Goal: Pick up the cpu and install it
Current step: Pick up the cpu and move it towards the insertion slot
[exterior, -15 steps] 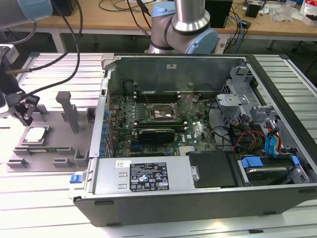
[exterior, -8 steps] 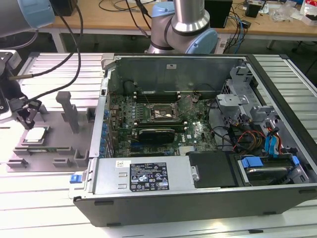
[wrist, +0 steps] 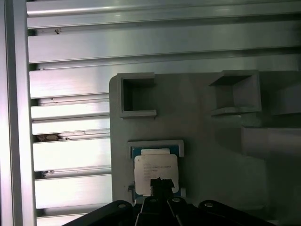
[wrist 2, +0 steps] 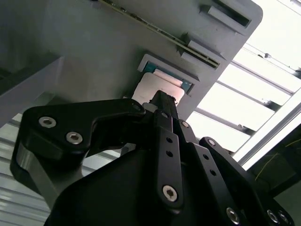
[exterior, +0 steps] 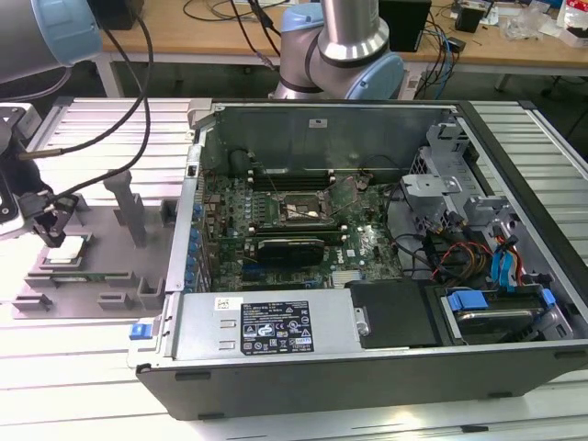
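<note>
One cpu [wrist: 155, 165], one tray [wrist: 211, 155], one gripper [wrist: 160, 183] above

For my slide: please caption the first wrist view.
Gripper close over the cpu lying in a pocket of the grey tray.

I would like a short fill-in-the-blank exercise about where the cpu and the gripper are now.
1. The cpu rests in the gray fixture, ___ the computer case.
2. The gripper hovers directly over the ___.
3. In the exterior view, the fixture stands toward the view's ___ of the case.
Missing words: outside; cpu; left.
</note>
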`<control>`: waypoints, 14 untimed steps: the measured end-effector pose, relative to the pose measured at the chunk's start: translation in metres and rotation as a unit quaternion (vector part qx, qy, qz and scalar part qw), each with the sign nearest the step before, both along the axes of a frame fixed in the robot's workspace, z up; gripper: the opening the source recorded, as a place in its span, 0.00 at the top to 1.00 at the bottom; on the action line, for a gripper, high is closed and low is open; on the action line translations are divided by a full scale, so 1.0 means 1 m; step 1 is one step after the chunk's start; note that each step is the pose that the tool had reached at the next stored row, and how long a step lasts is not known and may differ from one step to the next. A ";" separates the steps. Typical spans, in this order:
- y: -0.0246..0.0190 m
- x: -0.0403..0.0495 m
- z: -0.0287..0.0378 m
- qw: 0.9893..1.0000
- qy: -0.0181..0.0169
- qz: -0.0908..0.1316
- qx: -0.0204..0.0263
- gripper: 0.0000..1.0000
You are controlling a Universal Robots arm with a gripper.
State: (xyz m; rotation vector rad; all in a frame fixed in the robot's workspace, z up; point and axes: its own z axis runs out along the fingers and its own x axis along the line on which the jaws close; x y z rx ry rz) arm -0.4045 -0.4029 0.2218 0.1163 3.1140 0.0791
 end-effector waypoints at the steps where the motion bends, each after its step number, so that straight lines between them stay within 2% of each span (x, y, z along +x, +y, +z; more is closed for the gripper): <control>1: 0.0000 0.0000 -0.0002 1.000 0.000 0.000 0.000 0.89; 5: 0.0000 0.0001 -0.0004 1.000 0.000 0.000 0.000 0.89; 8: 0.0000 0.0001 -0.0007 1.000 0.000 0.000 0.000 0.58; 14: 0.0000 0.0001 -0.0010 1.000 0.000 0.000 0.000 0.22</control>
